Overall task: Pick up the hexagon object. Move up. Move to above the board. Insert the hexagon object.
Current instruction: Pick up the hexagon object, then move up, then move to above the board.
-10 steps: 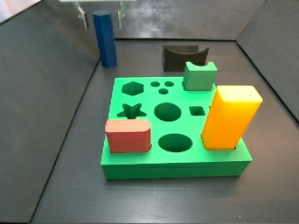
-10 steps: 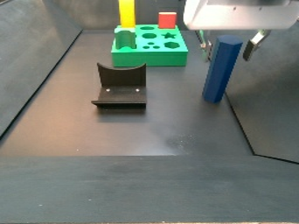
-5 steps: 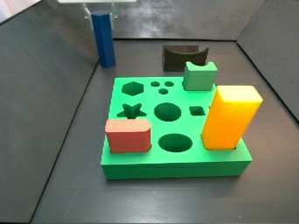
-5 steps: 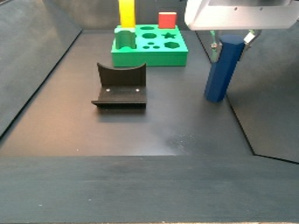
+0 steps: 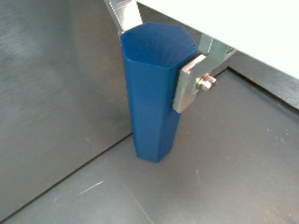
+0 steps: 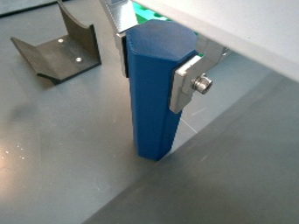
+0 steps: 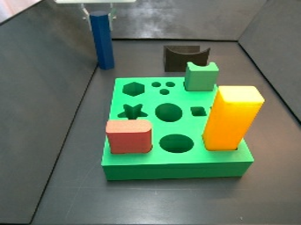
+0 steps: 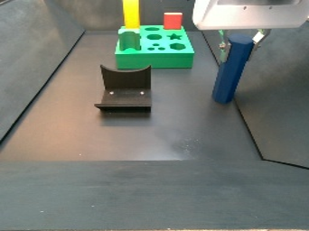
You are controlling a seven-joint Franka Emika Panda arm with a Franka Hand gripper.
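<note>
The hexagon object (image 7: 104,42) is a tall dark-blue rod, upright at the far left behind the board (image 7: 177,167). My gripper (image 7: 100,10) is shut on its top end. Both wrist views show the silver fingers (image 5: 191,80) pressed on opposite flats of the rod (image 5: 158,105), which stands upright with its lower end on the dark floor. In a side view the gripper (image 8: 238,38) holds the rod (image 8: 232,72) to the right of the board (image 8: 154,61). The gripper (image 6: 156,61) also grips the rod (image 6: 155,105) in a wrist view.
On the board stand a yellow block (image 7: 231,116), a red block (image 7: 129,136) and a small green notched block (image 7: 202,75). The fixture (image 8: 125,87) stands on the floor in front of the board and shows in a wrist view (image 6: 56,54). Dark walls enclose the floor.
The gripper has closed on the hexagon object. The rod's lower end sits at the same height as one second ago. Nothing else has moved.
</note>
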